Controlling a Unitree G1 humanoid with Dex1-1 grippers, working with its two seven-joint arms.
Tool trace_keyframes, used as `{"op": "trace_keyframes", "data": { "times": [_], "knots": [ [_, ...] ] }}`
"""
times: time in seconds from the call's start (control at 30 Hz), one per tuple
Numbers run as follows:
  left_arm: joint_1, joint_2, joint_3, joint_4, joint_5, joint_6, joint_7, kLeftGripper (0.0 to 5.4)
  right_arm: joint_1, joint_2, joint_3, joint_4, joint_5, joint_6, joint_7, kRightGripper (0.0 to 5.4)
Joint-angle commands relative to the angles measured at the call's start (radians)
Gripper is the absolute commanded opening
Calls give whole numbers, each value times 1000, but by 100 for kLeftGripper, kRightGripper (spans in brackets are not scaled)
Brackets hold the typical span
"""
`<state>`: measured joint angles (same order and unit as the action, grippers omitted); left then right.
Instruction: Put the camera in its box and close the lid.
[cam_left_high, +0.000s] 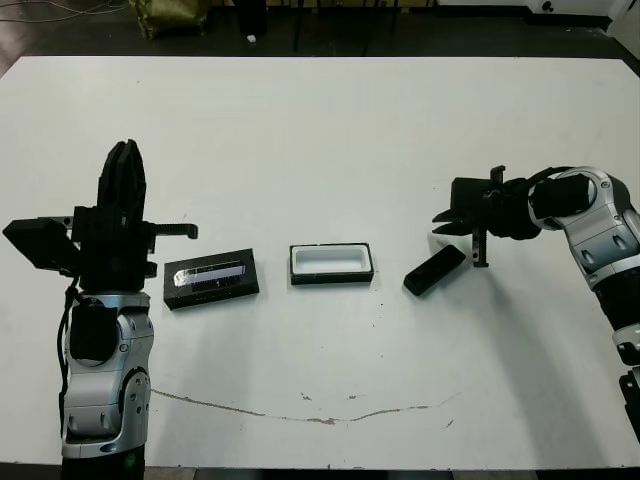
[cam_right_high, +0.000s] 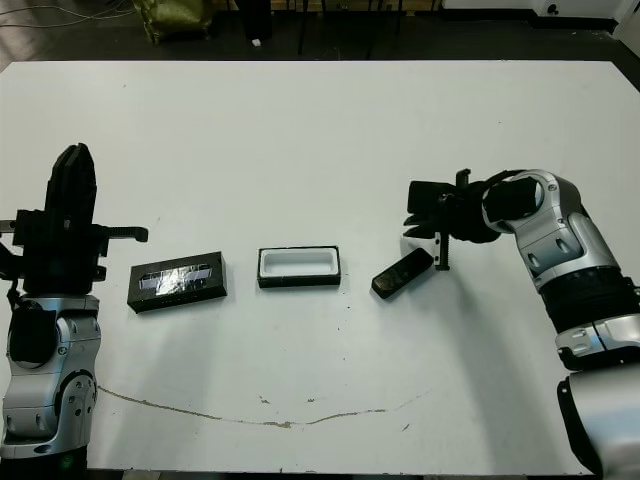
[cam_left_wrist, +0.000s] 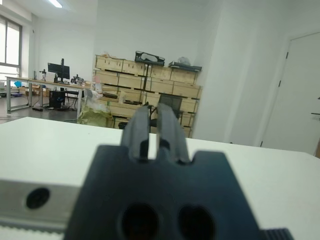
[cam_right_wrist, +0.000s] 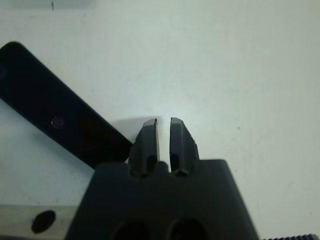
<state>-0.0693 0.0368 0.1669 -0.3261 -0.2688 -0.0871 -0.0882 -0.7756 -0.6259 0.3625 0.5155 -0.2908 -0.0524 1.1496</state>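
Head views: on the white table (cam_left_high: 320, 150) three black things lie in a row. The lid (cam_left_high: 211, 279), silvery strip up, is on the left; the box (cam_left_high: 331, 263), open with its white lining showing, is in the middle; the camera (cam_left_high: 434, 270) lies slantwise to the right of the box, apart from it. The right gripper (cam_left_high: 456, 226) hangs just above and beyond the camera's far end, pointing toward the table's middle, with nothing in it. The left gripper (cam_left_high: 124, 172) stands upright at the left edge of the table, beside the lid but clear of it, fingers pointing up and away.

Left wrist view: the left gripper's two fingers (cam_left_wrist: 139, 131) rise close together with only a thin slit between them, holding nothing. Beyond them are the table top and a room with wooden crates.

Right wrist view: the right gripper's fingers (cam_right_wrist: 149, 142) are nearly together, a narrow gap between them, empty. They point down at bare table. The camera (cam_right_wrist: 55, 125) lies just beside the fingers, to one side, not between them; whether it touches them cannot be told.
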Motion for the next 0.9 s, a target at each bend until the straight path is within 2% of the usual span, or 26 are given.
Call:
{"op": "trace_keyframes", "data": {
  "times": [0.03,0.27,0.57,0.73,0.9],
  "knots": [
    [19,5,4,4,-3,20,4,2,24,-16,17,-18,-15,18,9,0],
    [22,4,4,4,-4,23,2,2,35,-24,22,-41,-11,78,36,0],
    [23,4,1,-4,2,35,5,2,44,-40,47,-44,-45,70,35,0],
    [21,4,4,5,-4,25,-3,2,57,-55,35,-56,-20,38,50,0],
    [25,2,4,-6,-16,39,1,2,87,-86,19,-128,-9,81,62,0]
  ]
}}
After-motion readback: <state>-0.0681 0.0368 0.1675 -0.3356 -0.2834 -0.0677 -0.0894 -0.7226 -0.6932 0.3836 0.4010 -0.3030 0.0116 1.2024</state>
